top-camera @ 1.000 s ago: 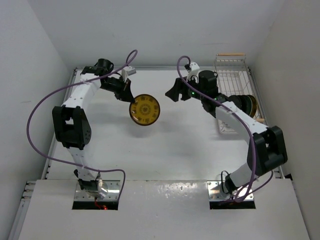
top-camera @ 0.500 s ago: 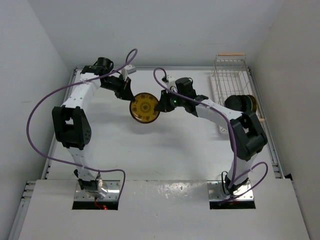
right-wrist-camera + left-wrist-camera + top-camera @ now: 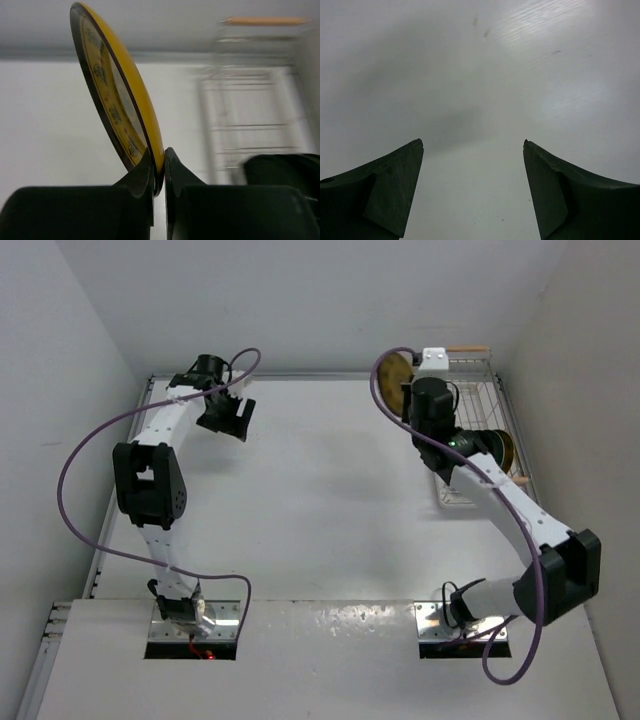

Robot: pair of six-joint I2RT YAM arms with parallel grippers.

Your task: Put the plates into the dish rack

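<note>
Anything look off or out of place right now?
Nothing stands out. The right gripper pinches the yellow plate by its rim, on edge beside the dish rack; the left gripper is open and empty.

The dish rack [image 3: 478, 400] is free beyond the racked plates [image 3: 487, 448].

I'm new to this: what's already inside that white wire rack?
In the dish rack stand a black plate and a yellow plate; the right arm hides anything nearer.
</note>
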